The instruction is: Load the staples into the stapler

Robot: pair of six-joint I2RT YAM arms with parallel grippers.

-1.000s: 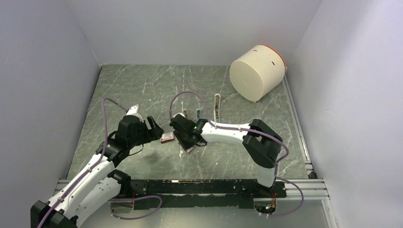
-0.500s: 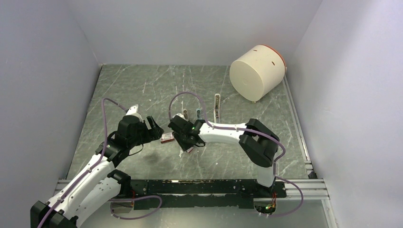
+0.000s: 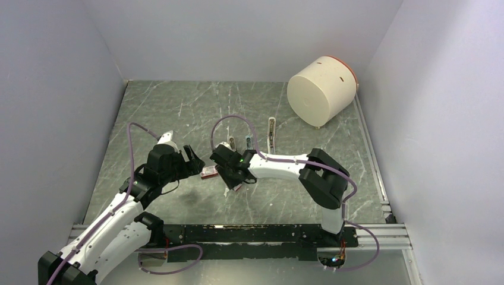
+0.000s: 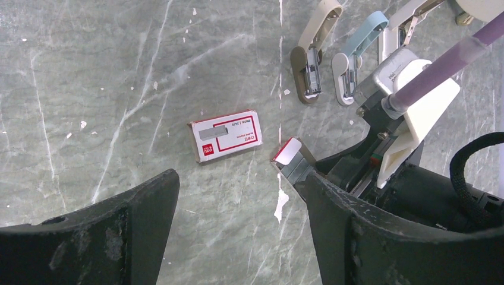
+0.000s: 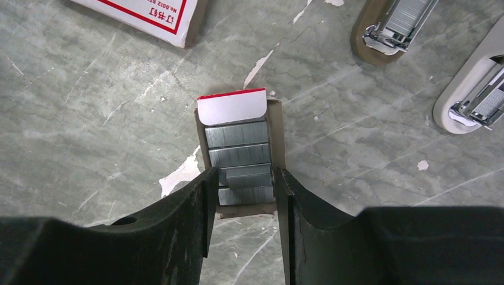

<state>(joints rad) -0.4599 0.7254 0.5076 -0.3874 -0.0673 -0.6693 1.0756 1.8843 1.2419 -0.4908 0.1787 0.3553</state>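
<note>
Staples [image 5: 238,145]: silvery-grey strips, 4 rows showing, packed in a small brown card tray with a red-edged white flap at the far end. The block sits between the 2 fingers of the right tool [image 5: 241,178], which is part open around the tray's sides near its rear end. In the left wrist view the staples [image 4: 292,159] lie flat in their tray, just right of the little red box [image 4: 226,136].

The red box lies flat on the bench [image 3: 178,113], white label with red border, apart from the staples. Beyond it lie a beige stapler [image 4: 312,59] and a blue stapler [image 4: 350,65], side by side, both swung open with their metal channels exposed. The bench is grey-green marble-look, streaked with white scratches and chips. Pale lavender walls [image 3: 238,35] close 3 sides. A cream cylinder [image 3: 321,92] with an orange rim lies on its side in the far right corner.

The right arm reaches left across the bench, elbow bent, wrist angled down. The left arm reaches forward from the near left; the left tool [image 4: 241,196] is released, fingers spread wide, hovering near the red box and touching nothing.
</note>
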